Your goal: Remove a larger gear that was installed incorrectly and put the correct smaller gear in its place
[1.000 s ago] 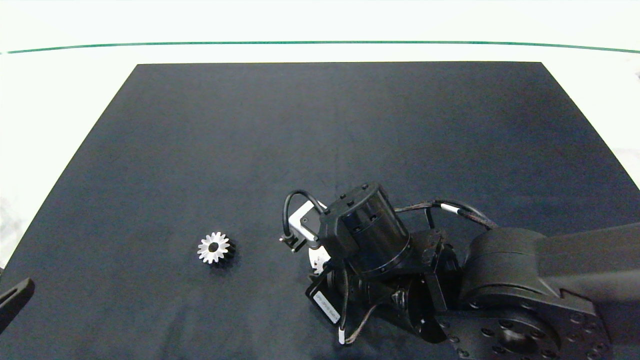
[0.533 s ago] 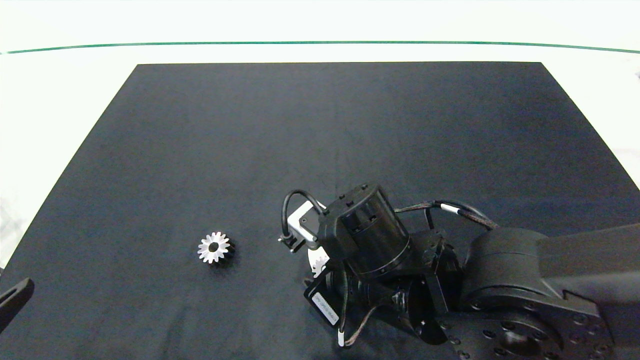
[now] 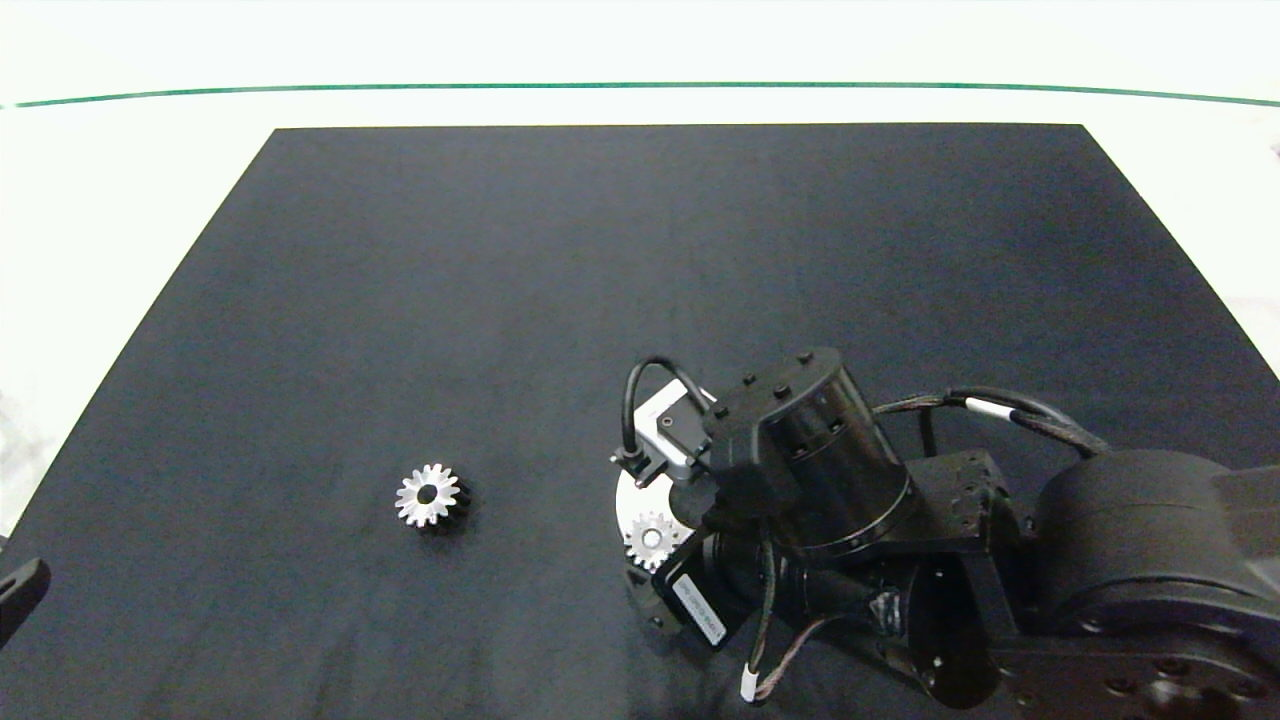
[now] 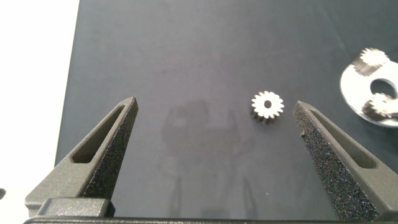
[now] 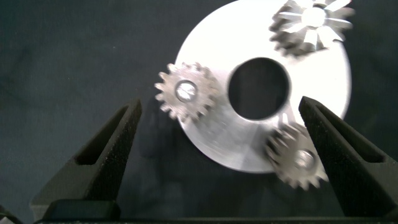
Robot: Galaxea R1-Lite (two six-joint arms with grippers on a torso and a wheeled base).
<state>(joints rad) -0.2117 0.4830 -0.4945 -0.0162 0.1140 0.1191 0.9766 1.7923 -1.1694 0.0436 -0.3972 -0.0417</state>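
I have the right gripper [image 5: 217, 155] above the silver disc [image 5: 264, 87], jaws spread wide and holding nothing; three gears sit on that disc, one with a wide bore [image 5: 314, 22] past the jaws, two [image 5: 186, 92] between them; which is the larger gear I cannot tell; my left gripper [image 4: 217, 158] hangs open too, empty, a loose gear [image 4: 267, 106] on the black mat [image 3: 600, 280] lying ahead between its jaws.

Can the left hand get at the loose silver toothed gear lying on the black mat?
Probably yes: the left hand is open, and the silver toothed gear lies alone on the black mat, nothing between.
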